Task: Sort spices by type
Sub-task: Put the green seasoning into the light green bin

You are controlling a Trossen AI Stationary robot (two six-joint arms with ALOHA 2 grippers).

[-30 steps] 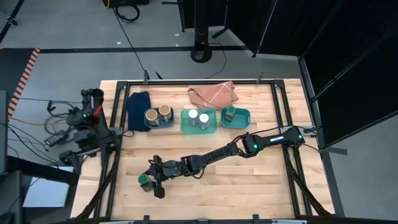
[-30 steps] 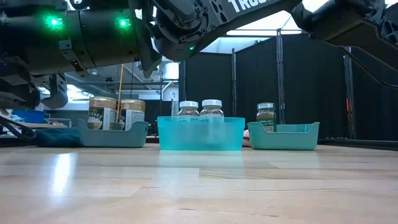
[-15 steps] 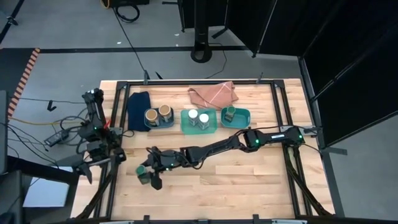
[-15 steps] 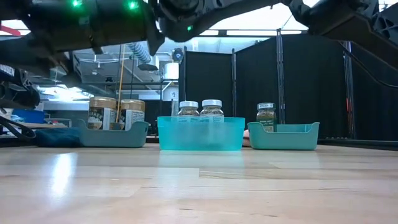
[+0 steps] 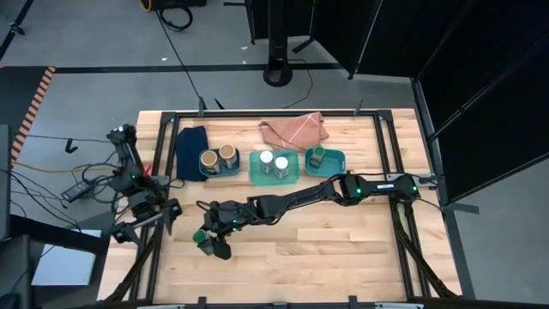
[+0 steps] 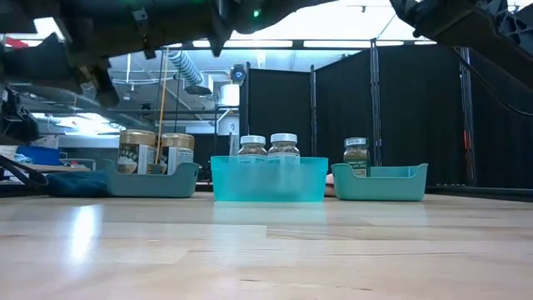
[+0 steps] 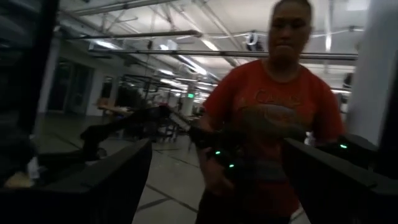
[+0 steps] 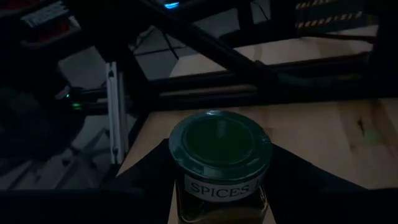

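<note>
Lifted green-lidded jar [image 8: 219, 163] within right claw [image 5: 208, 239]

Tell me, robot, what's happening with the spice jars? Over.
Right gripper shut on green-lidded jar, near table's left front. Left gripper open, moving over table's left edge. Other five jars already in trays. Nothing blocking.

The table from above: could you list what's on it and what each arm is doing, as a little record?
Left tray: two brown-lidded jars
Middle tray: two white-lidded jars
Right tray: one green-lidded jar
Second green-lidded jar: held by the right gripper, near the table's front left
Left gripper: open, over the table's left edge, holding nothing
Cloths: a dark blue cloth beside the left tray, a pink cloth at the back
</note>
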